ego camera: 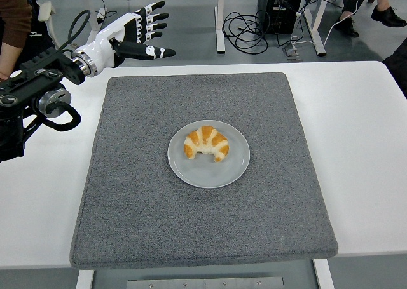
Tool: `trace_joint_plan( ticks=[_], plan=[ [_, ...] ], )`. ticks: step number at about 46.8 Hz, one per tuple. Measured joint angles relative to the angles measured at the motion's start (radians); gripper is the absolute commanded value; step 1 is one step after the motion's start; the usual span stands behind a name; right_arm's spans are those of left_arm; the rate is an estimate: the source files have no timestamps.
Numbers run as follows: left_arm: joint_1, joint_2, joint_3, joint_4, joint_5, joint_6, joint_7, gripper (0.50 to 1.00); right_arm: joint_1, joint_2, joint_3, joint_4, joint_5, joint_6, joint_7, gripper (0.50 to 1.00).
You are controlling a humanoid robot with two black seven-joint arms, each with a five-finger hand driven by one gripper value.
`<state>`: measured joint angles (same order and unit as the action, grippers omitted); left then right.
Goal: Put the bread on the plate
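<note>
A golden croissant [207, 143] lies on a grey round plate [208, 171] in the middle of the grey mat. My left hand [141, 35] is raised at the upper left, beyond the mat's far left corner and well away from the plate. Its fingers are spread and it holds nothing. The right arm is out of view.
A grey mat [152, 200] covers the middle of the white table [362, 143]. A person's arm in a brown sleeve [14, 16] shows at the top left. Table legs and cables stand on the floor behind the table.
</note>
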<state>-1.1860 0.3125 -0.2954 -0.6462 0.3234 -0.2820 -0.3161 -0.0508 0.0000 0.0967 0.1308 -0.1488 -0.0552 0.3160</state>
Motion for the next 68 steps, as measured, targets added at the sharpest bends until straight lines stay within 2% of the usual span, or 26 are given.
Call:
trace_joint_plan(
  ticks=[9,17,33,40,43,68],
  plan=[
    [0.022,0.019,-0.047,0.07,-0.116,-0.16,0.05,0.963,0.0,0.0,0.0,0.001,0.0,0.0,0.0,1.0],
    [0.043,0.022,-0.069,0.124,-0.208,-0.244,0.073,0.96,-0.001,0.0,0.0,0.001,0.0,0.0,0.0,1.0],
    [0.105,0.019,-0.106,0.144,-0.249,-0.279,0.077,0.937,-0.004,0.0,0.0,0.001,0.0,0.0,0.0,1.0],
    [0.114,0.008,-0.116,0.16,-0.269,-0.275,0.145,0.94,-0.006,0.0,0.0,0.001,0.0,0.0,0.0,1.0],
    [0.12,0.008,-0.116,0.16,-0.283,-0.273,0.158,0.949,-0.006,0.0,0.0,0.001,0.0,0.0,0.0,1.0],
    [0.159,-0.006,-0.114,0.161,-0.285,-0.273,0.144,0.963,-0.006,0.0,0.0,0.002,0.0,0.0,0.0,1.0]
  ],
)
